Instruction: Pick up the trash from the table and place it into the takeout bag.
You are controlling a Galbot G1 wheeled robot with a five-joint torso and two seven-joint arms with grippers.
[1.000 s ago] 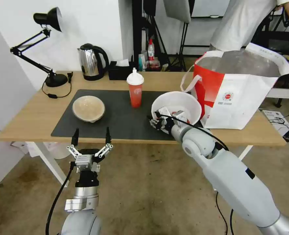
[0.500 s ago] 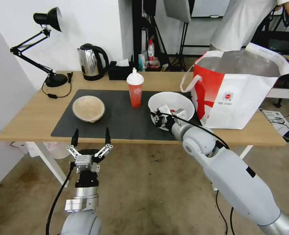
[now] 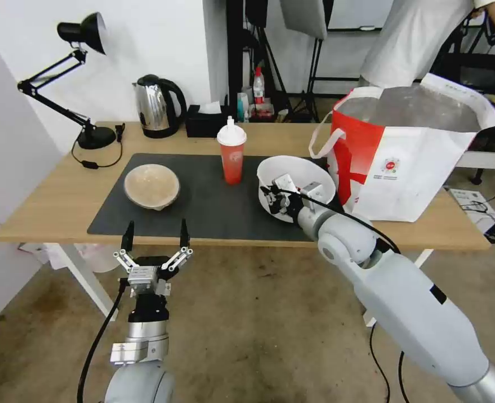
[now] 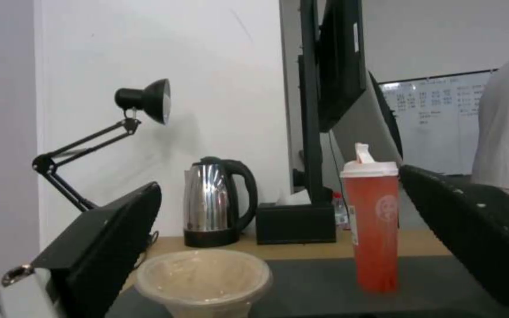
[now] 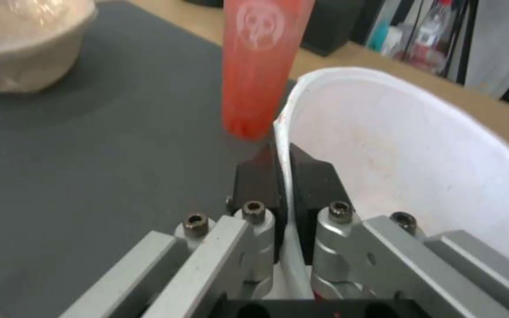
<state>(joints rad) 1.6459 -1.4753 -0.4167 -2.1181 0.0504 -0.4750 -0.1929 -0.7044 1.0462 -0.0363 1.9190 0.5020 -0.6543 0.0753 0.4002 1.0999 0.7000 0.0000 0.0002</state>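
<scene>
White bowl (image 3: 295, 174) now tilted steeper than half a second ago, at the mat's right end beside the takeout bag (image 3: 409, 162). Right gripper (image 5: 282, 165) pinches its near rim, fingers pressed together. Left gripper (image 3: 155, 235) spread wide above table height at the front (image 3: 51, 196) edge.

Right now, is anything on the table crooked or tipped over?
Yes. The white bowl is tilted up on its side, because the right gripper pinches its rim beside the takeout bag. The red cup and beige bowl stand upright.
</scene>
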